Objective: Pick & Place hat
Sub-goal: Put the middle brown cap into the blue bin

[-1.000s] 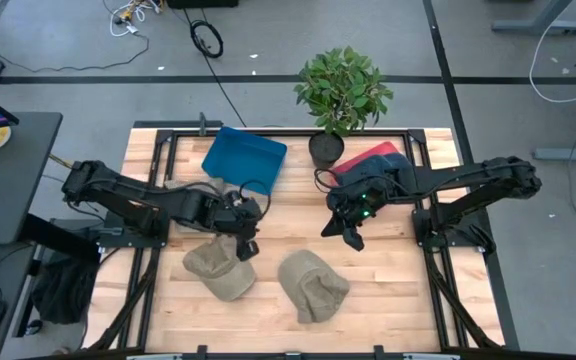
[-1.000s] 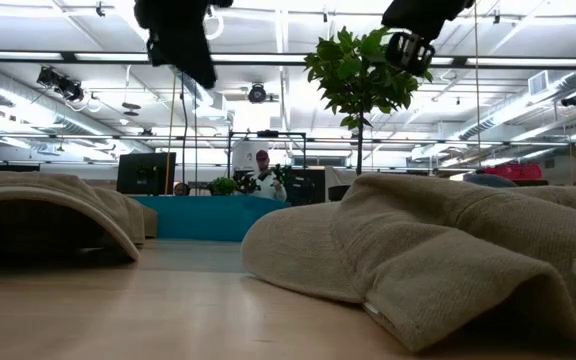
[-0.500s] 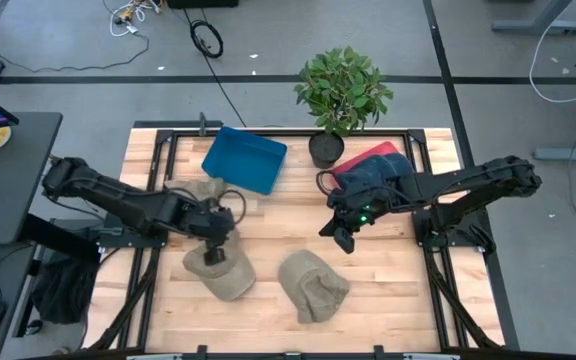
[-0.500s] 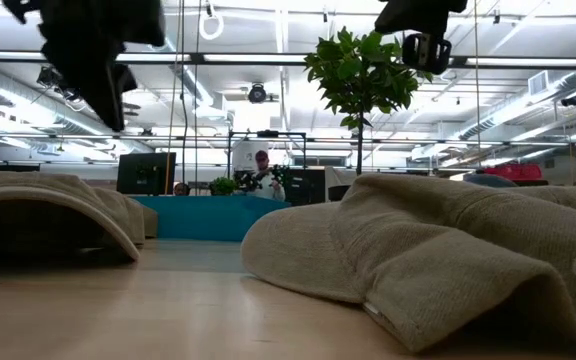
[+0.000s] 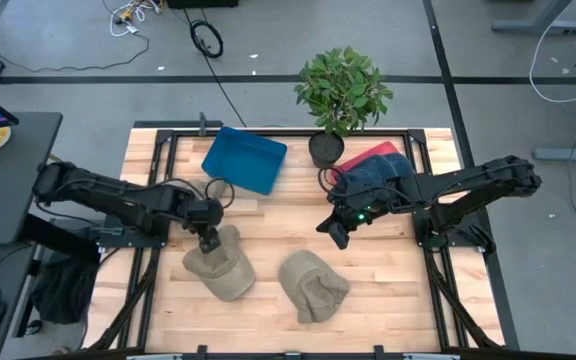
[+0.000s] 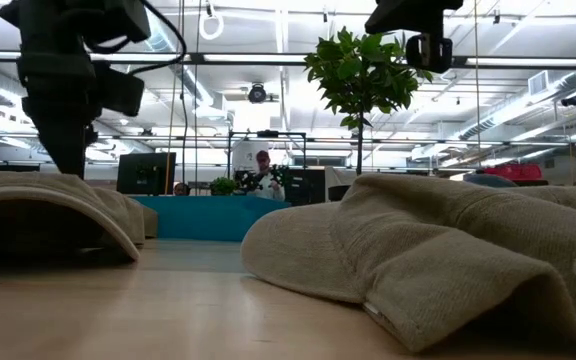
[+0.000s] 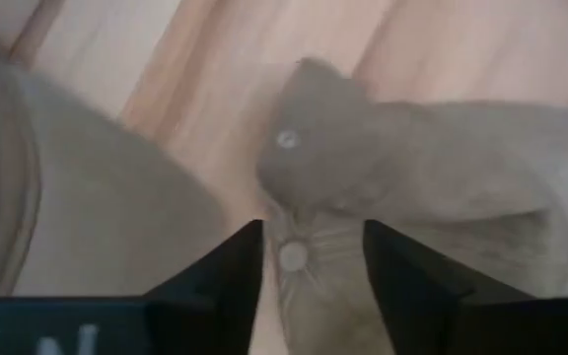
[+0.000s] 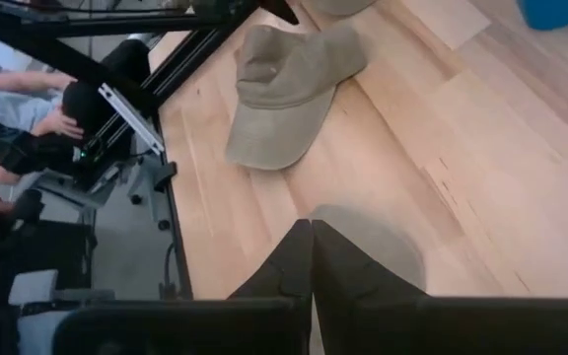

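Two tan hats are seen on the wooden table [image 5: 388,270] toward its near edge: the left hat [image 5: 218,262] and the right hat [image 5: 313,285], a bare strip of wood between them. The left gripper [image 5: 208,241] is lowered over the left hat's far edge, its fingers [image 7: 227,271] parted narrowly around fabric, nothing being gripped. The right gripper [image 5: 335,232] is held above open table at mid-width, fingers pressed together, empty. One blue tray [image 5: 245,158] and one potted plant [image 5: 341,95] are set along the far edge.
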Robot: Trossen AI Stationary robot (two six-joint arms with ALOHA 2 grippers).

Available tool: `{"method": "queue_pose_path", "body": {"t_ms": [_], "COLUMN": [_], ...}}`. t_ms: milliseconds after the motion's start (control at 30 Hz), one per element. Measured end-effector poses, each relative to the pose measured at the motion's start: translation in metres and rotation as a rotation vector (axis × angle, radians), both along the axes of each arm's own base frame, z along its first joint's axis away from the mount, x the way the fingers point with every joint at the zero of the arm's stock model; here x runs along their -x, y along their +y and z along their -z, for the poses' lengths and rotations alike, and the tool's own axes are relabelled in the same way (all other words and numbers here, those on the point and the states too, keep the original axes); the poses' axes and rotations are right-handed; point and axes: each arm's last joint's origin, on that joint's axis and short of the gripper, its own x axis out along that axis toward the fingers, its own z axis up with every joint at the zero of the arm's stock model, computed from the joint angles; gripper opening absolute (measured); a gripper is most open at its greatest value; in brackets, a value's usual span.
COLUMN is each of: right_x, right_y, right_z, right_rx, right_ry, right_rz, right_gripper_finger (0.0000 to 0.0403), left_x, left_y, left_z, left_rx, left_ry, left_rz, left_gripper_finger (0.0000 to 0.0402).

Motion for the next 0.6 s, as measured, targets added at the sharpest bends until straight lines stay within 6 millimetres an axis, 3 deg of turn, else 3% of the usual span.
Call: {"method": "queue_pose_path", "body": {"t_ms": [133, 267, 600], "right_x": [-0.0001, -0.0001, -0.0002], "right_y": [-0.0007, -0.0008, -0.0008], "right_z": [0.0000, 0.0000, -0.0001], "right_rx": [-0.027, -0.052, -0.095], "right_ry": [0.006, 0.012, 0.021], "right_rz": [0.023, 0.043, 0.076], "right_gripper_finger": [0.0007, 0.0007, 0.0007], "left_x": [0.0007, -0.0027, -0.0082], "left_y": [0.0042, 0.0041, 0.0012], "left_z": [0.0036, 0.0034, 0.0092], "left_rx": [0.055, 0.045, -0.011], "left_ry": [0.008, -0.033, -0.030], "left_rz": [-0.067, -0.006, 0.338], "left_gripper_finger": [0.0240, 0.0278, 0.0307]}}
